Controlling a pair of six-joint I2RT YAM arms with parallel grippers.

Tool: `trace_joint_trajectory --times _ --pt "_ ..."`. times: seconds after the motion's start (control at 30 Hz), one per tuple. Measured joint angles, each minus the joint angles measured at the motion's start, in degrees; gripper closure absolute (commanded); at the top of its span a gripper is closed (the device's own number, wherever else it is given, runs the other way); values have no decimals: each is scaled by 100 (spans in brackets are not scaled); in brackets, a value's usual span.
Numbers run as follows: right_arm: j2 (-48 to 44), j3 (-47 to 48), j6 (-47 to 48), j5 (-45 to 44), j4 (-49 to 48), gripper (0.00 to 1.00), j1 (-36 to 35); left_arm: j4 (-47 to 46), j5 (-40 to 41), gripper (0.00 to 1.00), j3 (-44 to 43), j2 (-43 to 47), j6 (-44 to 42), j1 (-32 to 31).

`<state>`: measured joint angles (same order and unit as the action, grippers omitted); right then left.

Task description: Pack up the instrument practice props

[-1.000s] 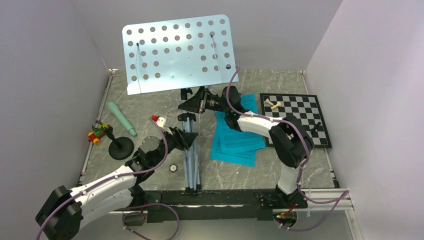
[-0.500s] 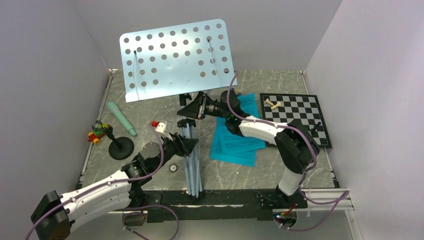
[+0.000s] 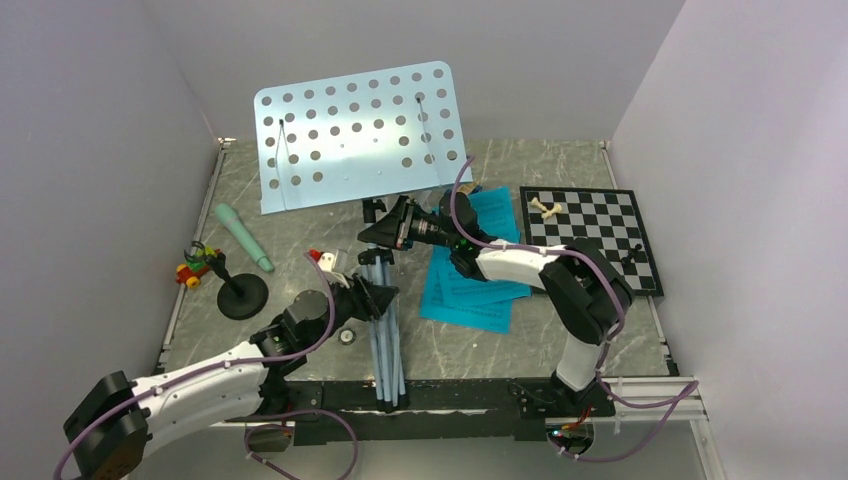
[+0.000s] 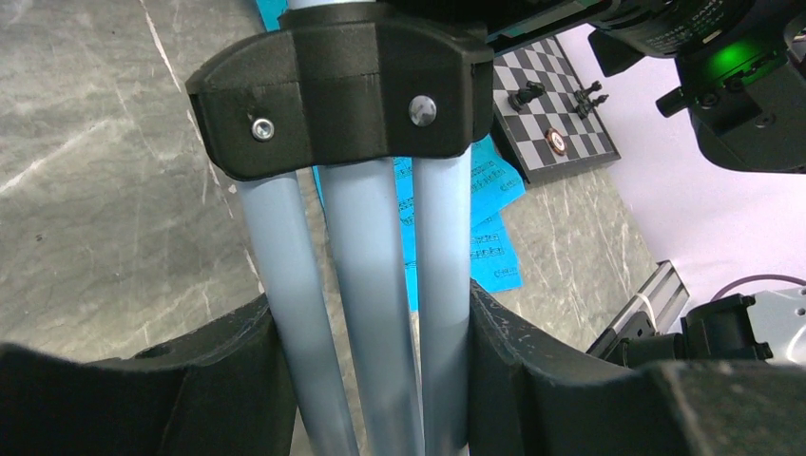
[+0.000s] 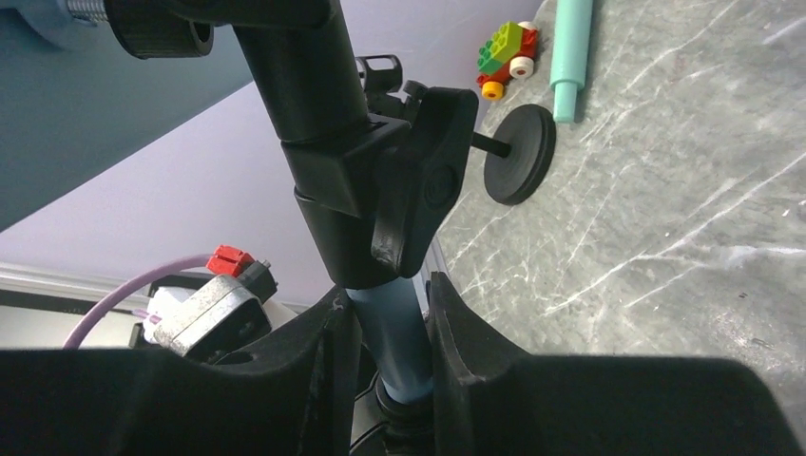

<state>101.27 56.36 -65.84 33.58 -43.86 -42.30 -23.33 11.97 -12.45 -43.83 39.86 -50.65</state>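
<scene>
Music stand [image 3: 350, 135] tray-end far, feet near; left end effector [image 3: 376, 297] gripping legs [image 4: 366, 285], right end effector [image 3: 386, 229] gripping pole [image 5: 394, 332].

The left fingers [image 4: 219, 380] clamp three pale-blue stand legs [image 4: 366, 285] just below a black collar [image 4: 342, 85]. Behind, turquoise music sheets [image 4: 489, 252] lie on the grey table [image 4: 95, 190] near a chessboard [image 4: 551, 76].

The grey marbled worktop [image 3: 620, 330] carries a black-and-white chequered chessboard [image 3: 590, 238] at three o'clock, a pale piece [image 3: 545, 209] lying on it. A small multicoloured toy car [image 3: 190, 269], perhaps brick-built, sits at nine o'clock.
</scene>
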Motion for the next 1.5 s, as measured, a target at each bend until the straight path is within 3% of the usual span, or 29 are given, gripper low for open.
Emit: trace_joint_trajectory --times 0.47,0.9,1.5 --pt "1012 -138 -599 -109 -1071 100 208 -1462 393 100 387 -1222 306 76" --pt "1488 -57 -710 -140 -979 100 387 -2459 581 100 411 -2459 415 125" --pt "2140 17 -741 -136 -542 100 575 -2914 756 100 319 -3598 284 116"
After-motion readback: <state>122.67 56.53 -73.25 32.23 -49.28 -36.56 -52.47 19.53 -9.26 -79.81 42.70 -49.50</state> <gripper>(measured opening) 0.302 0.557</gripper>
